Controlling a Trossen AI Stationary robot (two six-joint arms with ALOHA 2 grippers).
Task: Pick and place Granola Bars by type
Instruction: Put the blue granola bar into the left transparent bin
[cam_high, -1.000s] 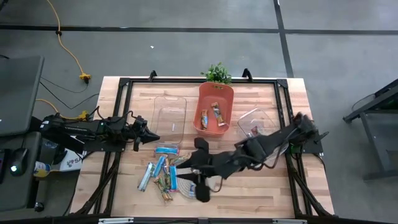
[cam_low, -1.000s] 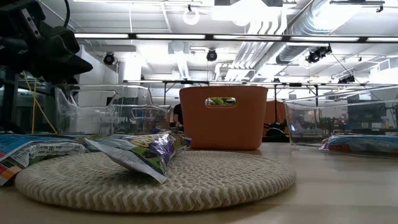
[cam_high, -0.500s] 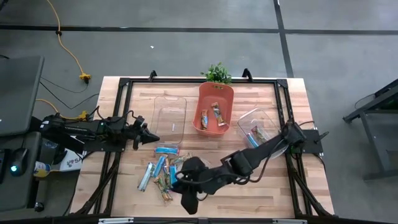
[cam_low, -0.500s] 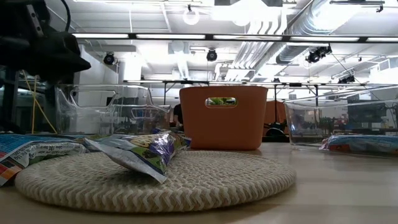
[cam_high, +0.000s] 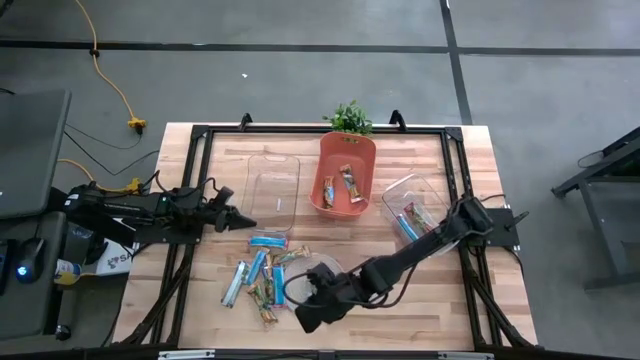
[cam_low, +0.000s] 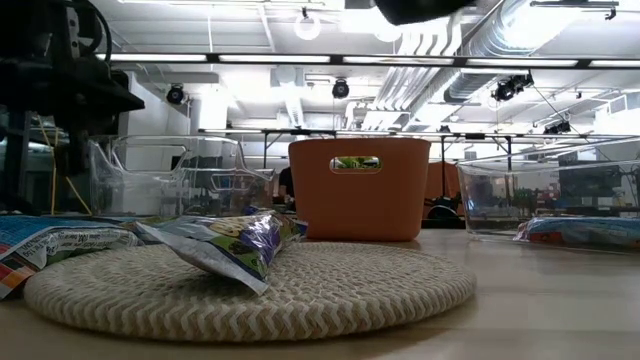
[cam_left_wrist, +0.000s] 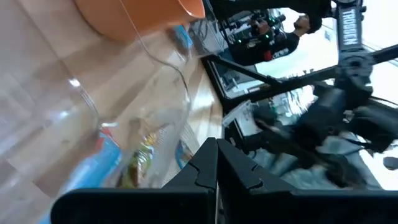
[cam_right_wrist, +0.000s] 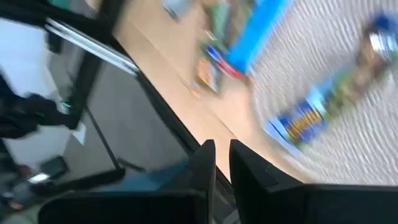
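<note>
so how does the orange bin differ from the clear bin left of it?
The orange bin is opaque with a handle slot in its wall; the clear bin is see-through.
The orange bin holds a few granola bars; the clear bin looks empty in the high view.
In the high view the orange bin lies slightly skewed, while the clear bin lies square to the table edge.
Both are open-topped, side by side at the table's far half.

The Granola Bars have light blue, green-brown wrappers; the basket at twelve o'clock is orange; the woven mat is beige.
</note>
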